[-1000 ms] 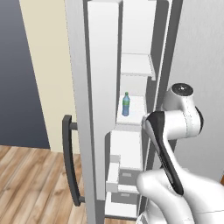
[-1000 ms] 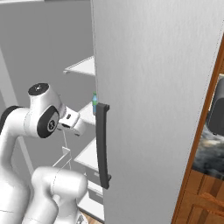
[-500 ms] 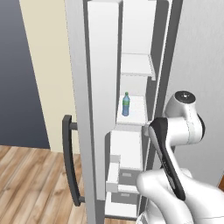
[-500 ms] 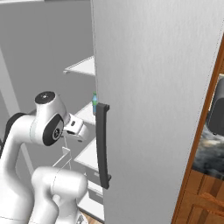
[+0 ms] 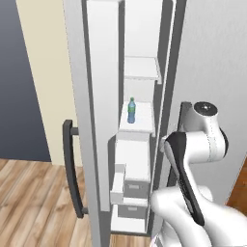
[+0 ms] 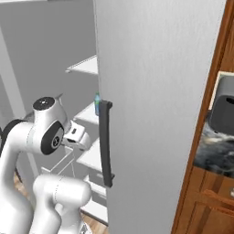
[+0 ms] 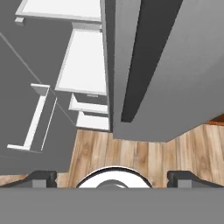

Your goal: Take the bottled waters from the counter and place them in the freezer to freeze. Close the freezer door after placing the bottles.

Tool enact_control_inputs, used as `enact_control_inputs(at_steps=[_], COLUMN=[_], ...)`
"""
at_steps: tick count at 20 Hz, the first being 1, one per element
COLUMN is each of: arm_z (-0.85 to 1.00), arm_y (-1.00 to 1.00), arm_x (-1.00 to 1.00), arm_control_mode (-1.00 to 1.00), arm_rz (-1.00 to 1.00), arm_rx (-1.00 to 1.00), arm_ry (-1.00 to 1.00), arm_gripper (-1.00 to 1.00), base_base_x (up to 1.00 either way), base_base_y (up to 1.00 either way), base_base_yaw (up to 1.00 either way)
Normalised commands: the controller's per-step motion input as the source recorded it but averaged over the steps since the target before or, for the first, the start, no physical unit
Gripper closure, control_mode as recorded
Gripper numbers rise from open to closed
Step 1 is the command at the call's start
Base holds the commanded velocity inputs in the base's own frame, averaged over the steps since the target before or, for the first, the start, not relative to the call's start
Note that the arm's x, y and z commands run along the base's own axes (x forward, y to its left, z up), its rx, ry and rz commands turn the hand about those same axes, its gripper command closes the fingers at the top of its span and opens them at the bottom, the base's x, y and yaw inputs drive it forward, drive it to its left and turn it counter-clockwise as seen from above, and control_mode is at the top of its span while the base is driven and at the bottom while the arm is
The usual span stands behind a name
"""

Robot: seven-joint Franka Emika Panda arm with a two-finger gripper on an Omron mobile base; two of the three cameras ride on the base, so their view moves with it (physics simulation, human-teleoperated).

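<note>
Wooden plank floor point(image 5: 34, 202) spreads at the near left, below a cream wall point(image 5: 46, 82); far right, a brown wooden cabinet point(image 6: 208, 201) edges the scene

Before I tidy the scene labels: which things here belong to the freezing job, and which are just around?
Belong to the job:
- blue bottled water, standing on a white freezer shelf
- freezer door, open
- gripper, open, holding nothing

Just around:
- plain grey door with its dark handle
- wood floor
- grey microwave
</note>
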Motion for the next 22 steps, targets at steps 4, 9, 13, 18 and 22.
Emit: enact_control_inputs(at_steps=[4, 9, 13, 18, 22], arm_z=[0.0, 0.0, 0.0, 0.0, 0.0], arm_y=[0.0, 0.0, 0.0, 0.0, 0.0], arm_x=[0.0, 0.0, 0.0, 0.0, 0.0], arm_control_mode=[1.0, 1.0, 1.0, 1.0, 1.0], arm_rz=[0.0, 0.0, 0.0, 0.0, 0.0], arm_rx=[0.0, 0.0, 0.0, 0.0, 0.0], arm_ry=[0.0, 0.0, 0.0, 0.0, 0.0], arm_gripper=[-1.0, -1.0, -1.0, -1.0, -1.0], base_base_x=[-0.77, -0.16, 0.11, 0.06, 0.42], base_base_y=[-0.26, -0.79, -1.0, -1.0, -0.95], base_base_yaw=[-0.18, -0.32, -0.31, -0.19, -0.13])
